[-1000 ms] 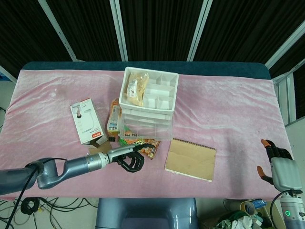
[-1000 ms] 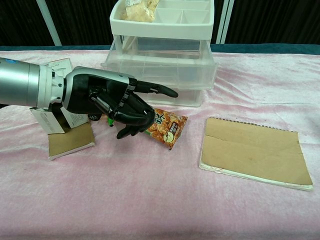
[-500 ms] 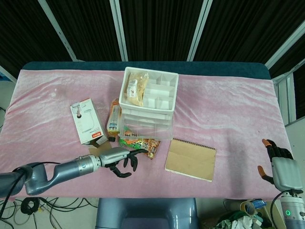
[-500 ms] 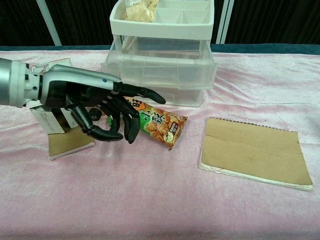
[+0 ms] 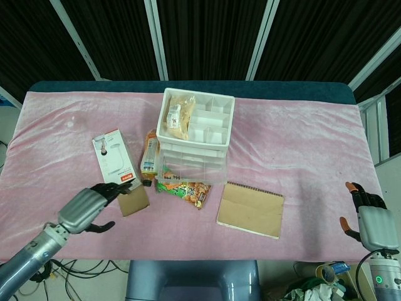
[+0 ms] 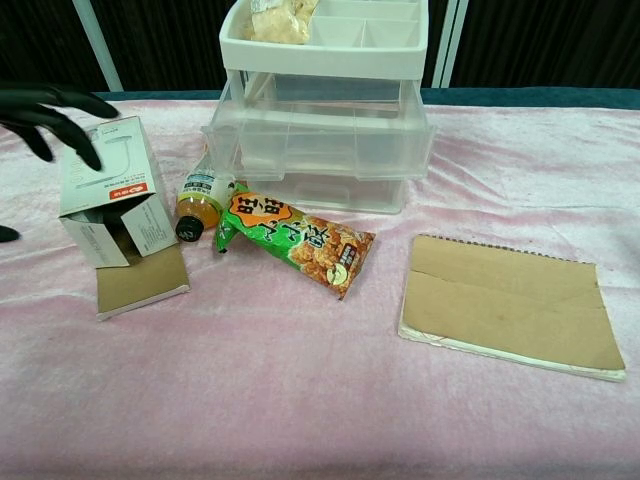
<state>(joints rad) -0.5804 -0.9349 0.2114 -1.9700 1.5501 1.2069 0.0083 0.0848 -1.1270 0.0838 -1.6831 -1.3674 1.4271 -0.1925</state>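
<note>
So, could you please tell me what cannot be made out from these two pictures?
- Left hand: in the chest view only its fingertips show; the left edge cuts off the rest.
- Right hand: outside the chest view; the head view shows only its back, so its palm is hidden.
- Bottle: label too small to read in either view.
- White box: contents hidden by its walls.

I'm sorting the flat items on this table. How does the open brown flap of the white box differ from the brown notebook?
The white box's open brown flap is far smaller and lies near the left robot hand; the brown notebook is larger, spiral-bound along its far edge, and lies right of the snack bag. Both lie flat on the pink cloth.
</note>
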